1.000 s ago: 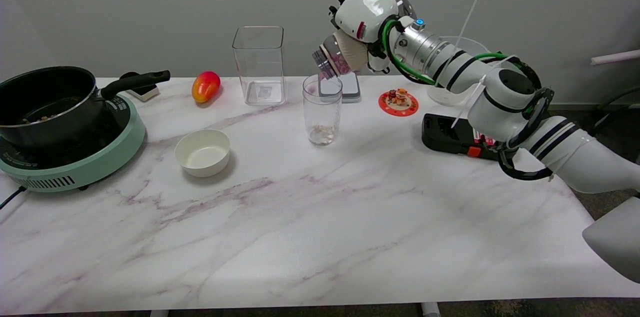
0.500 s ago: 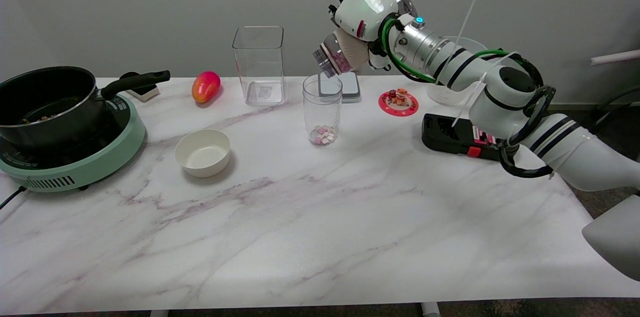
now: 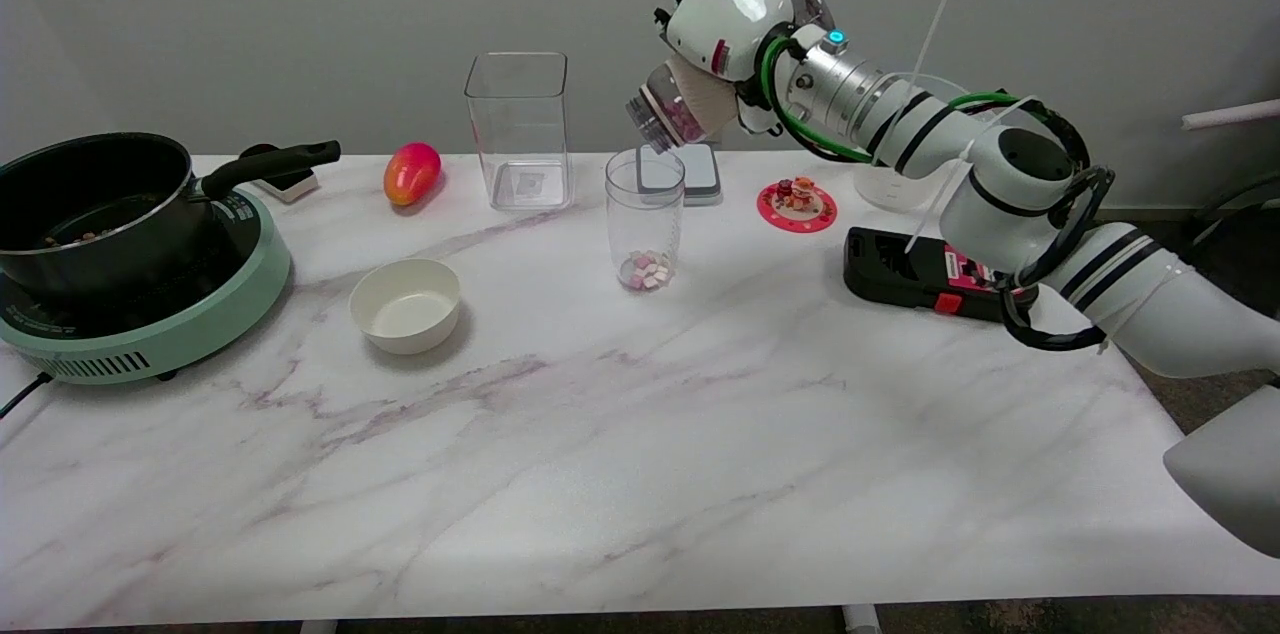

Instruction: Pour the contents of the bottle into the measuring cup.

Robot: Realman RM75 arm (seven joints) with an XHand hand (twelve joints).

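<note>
My right hand (image 3: 722, 19) holds a small clear bottle (image 3: 668, 114) in the air, tilted mouth-down to the left. Pink pieces show inside it near the neck. The bottle's mouth hangs just above the rim of the clear measuring cup (image 3: 645, 214), which stands upright on the marble table. A small heap of pink and white pieces (image 3: 647, 271) lies at the cup's bottom. The fingers wrap the far side of the bottle and are mostly hidden behind the hand's white back.
A tall clear square container (image 3: 518, 129) and a red-orange mango (image 3: 411, 172) stand left of the cup. A white bowl (image 3: 405, 304) and a black pot (image 3: 95, 204) on a green cooker (image 3: 180, 324) sit further left. A grey scale (image 3: 692, 176), red coaster (image 3: 797, 206) and black device (image 3: 915, 276) lie right.
The hand has held the bottle still. Pieces that were falling into the cup a second ago have settled as a heap at its bottom.
</note>
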